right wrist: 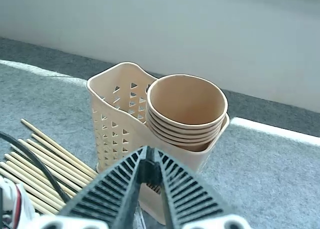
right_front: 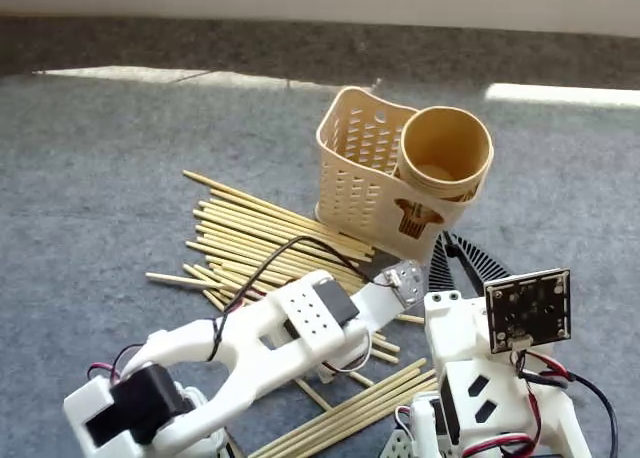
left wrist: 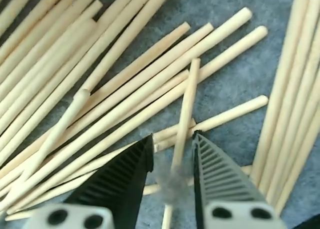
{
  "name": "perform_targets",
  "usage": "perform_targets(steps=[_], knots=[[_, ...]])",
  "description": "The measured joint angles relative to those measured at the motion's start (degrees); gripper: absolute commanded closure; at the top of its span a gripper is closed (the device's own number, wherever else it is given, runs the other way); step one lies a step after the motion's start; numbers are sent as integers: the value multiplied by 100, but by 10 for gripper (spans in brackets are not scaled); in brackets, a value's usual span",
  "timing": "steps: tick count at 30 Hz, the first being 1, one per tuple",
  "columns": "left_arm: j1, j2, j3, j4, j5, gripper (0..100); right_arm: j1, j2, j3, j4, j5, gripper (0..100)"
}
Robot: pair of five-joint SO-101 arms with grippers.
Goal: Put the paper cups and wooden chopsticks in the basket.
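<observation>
A beige slotted basket [right_front: 365,163] [right wrist: 117,114] stands on the grey carpet, with a stack of paper cups [right_front: 445,150] [right wrist: 186,109] set in its near end. Wooden chopsticks [right_front: 265,240] [left wrist: 100,89] lie scattered in front of the basket. My left gripper [left wrist: 172,151] is low over this pile, open, with one chopstick [left wrist: 185,111] lying between its black fingers. My right gripper [right wrist: 148,164] [right_front: 458,263] hovers just in front of the basket, shut and holding nothing.
A second bundle of chopsticks [right_front: 350,413] lies near the arms' bases. The white left arm [right_front: 260,343] stretches over the pile. A pale wall [right wrist: 200,29] runs behind the basket; open carpet [right_front: 90,178] lies to the left.
</observation>
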Motion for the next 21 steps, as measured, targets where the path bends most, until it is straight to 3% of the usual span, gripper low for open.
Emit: perform_targets(steps=[4, 9, 21], knots=[[-9, 316, -237, -9, 0, 883, 0, 0, 0, 0, 0, 992], [26, 466, -422, -9, 9, 997, 0, 0, 0, 0, 0, 992], [-35, 176, -431, 158, 0, 995, 0, 0, 0, 0, 0, 992]])
